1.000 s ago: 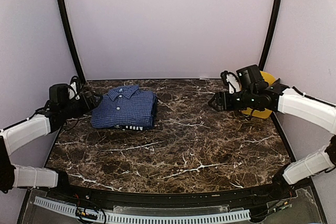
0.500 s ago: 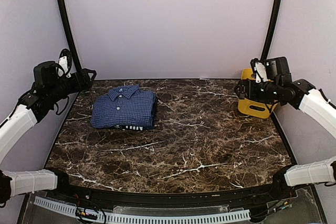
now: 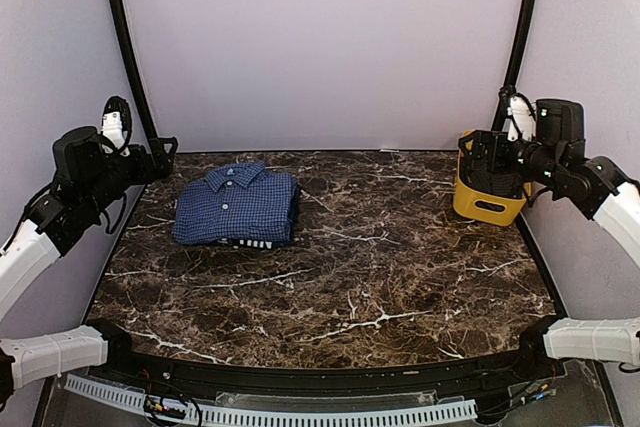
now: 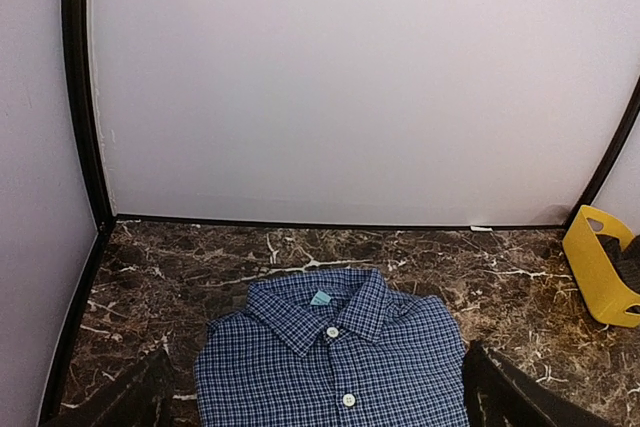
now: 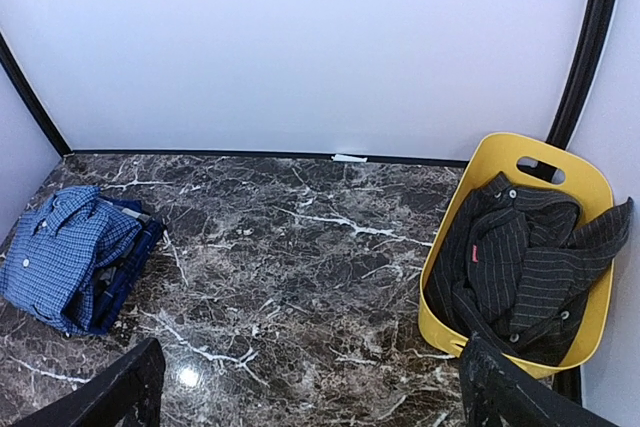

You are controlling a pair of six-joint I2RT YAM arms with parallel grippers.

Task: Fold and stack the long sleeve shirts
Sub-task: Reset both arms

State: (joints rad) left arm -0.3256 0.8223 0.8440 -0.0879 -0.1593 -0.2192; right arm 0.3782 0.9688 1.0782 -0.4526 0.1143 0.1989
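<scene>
The yellow bin [image 3: 492, 209] sits at the far right edge of the marble table [image 3: 380, 277], and it's loaded. A dark pinstriped garment [image 5: 520, 267] is heaped inside, crumpled, with pale buttons and a small red tag showing, and one fold reaches over the rim.

Across on the far left of the table is the stack. The blue checked shirt [image 3: 235, 209] lies folded on top, collar toward the back wall, buttons up the middle. Under it is the plaid shirt [image 3: 255, 243], which shows only as a black-and-white strip along the near edge and a navy layer down the right side. The stack and the bin are well apart.

Now the arms. The left gripper [image 3: 163, 154] hangs raised off the table at the far left, just beside the stack and aimed toward it. In the wrist view its fingers [image 4: 120, 402] are spread wide with nothing between them. The right gripper [image 3: 478, 155] is up high at the far right, above the bin's rim and pointing left. Its fingers [image 5: 510, 387] are likewise wide apart and hold nothing.
</scene>
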